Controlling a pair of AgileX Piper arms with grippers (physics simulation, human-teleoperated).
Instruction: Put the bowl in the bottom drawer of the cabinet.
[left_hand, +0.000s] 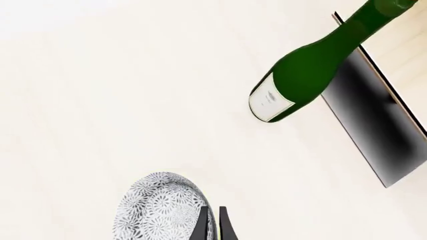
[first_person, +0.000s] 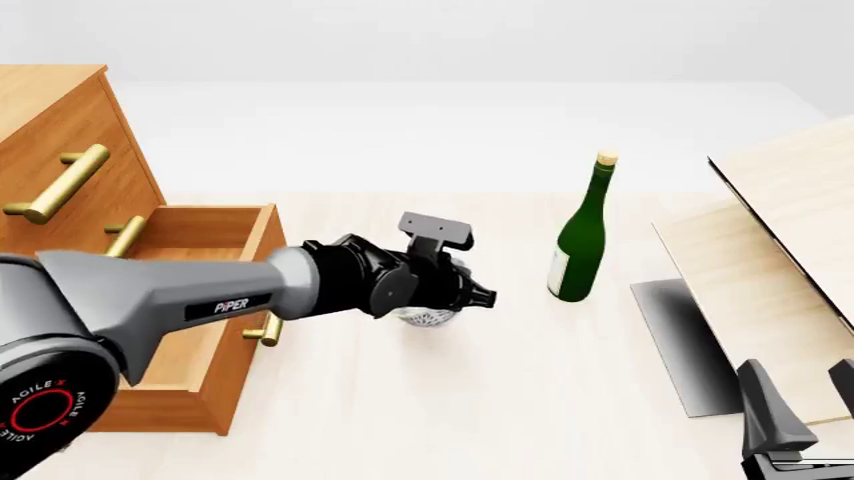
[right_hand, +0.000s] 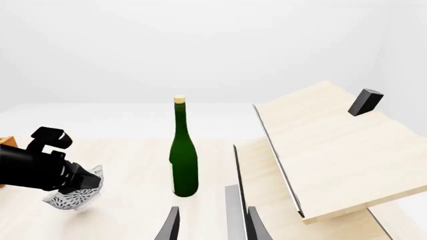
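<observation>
The white speckled bowl (left_hand: 160, 207) sits tilted in my left gripper (left_hand: 213, 212), whose fingers are shut on its rim. In the front view the bowl (first_person: 424, 319) shows just under the left gripper (first_person: 474, 297), out over the table to the right of the cabinet (first_person: 54, 110). The bottom drawer (first_person: 200, 380) stands pulled out, and my left arm crosses over it. In the right wrist view the bowl (right_hand: 72, 198) hangs slanted from the black fingers. My right gripper (first_person: 801, 395) is open and holds nothing at the near right.
A green wine bottle (first_person: 581, 250) stands upright just right of the bowl. Pale wooden boards (first_person: 774, 260) lean at the right, above a dark grey plate (first_person: 681, 340). The two upper drawers with brass handles (first_person: 60, 185) are shut.
</observation>
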